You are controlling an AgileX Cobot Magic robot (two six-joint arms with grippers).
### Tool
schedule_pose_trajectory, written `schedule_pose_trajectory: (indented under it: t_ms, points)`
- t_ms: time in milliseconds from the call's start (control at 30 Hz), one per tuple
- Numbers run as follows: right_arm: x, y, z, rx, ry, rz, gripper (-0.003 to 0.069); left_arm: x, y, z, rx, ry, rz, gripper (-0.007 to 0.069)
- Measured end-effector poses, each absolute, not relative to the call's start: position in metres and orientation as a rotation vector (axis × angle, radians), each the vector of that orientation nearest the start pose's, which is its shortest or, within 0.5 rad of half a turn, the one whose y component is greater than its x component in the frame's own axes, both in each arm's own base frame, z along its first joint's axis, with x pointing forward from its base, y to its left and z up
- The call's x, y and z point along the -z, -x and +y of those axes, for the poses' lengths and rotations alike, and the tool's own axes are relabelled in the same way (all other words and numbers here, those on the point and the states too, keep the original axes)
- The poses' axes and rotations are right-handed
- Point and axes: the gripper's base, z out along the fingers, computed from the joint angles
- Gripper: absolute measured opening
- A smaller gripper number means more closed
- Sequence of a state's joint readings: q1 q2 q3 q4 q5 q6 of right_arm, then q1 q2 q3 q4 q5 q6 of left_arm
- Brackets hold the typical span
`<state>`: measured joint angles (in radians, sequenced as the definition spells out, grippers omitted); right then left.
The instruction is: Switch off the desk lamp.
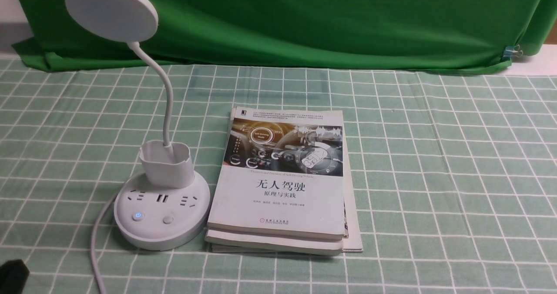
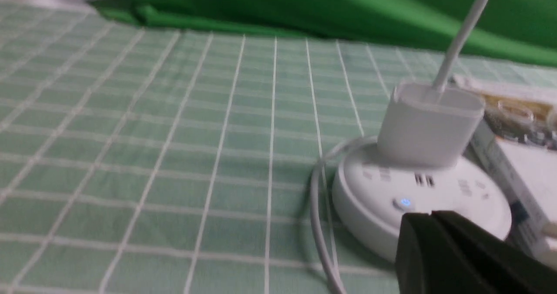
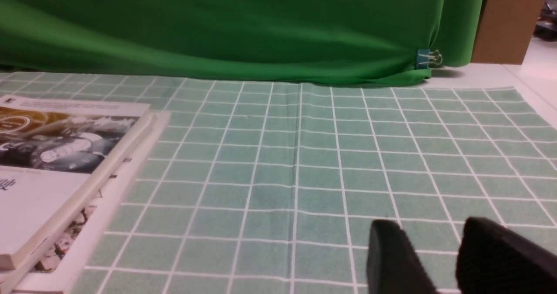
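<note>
Standing at the left of the front view, the desk lamp (image 1: 162,207) rests on the table (image 1: 435,176), its round base just beside a stack of books (image 1: 283,189) at the centre. A small blue light glows on one of the base's two buttons, and a white cord (image 1: 96,242) runs from the base toward the lower left of the frame. The left tool (image 2: 433,218) hovers near the base's front edge, its fingers pressed together with nothing between them. The right tool (image 3: 428,242), well apart from the lamp, shows its fingers parted above bare cloth.
</note>
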<state>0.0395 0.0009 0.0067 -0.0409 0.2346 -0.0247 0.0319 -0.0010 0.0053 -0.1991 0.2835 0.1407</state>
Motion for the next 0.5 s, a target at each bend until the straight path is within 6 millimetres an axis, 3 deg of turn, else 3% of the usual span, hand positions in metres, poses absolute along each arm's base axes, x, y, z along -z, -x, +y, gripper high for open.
schedule_pose_trajectory:
  t_ms: [500]
  points:
    - [-0.1896, -0.0557, 0.0013, 0.027, 0.083, 1.724, 0.0242, -0.1851, -0.0546, -0.0035, 0.076, 0.045, 1.779, 0.0]
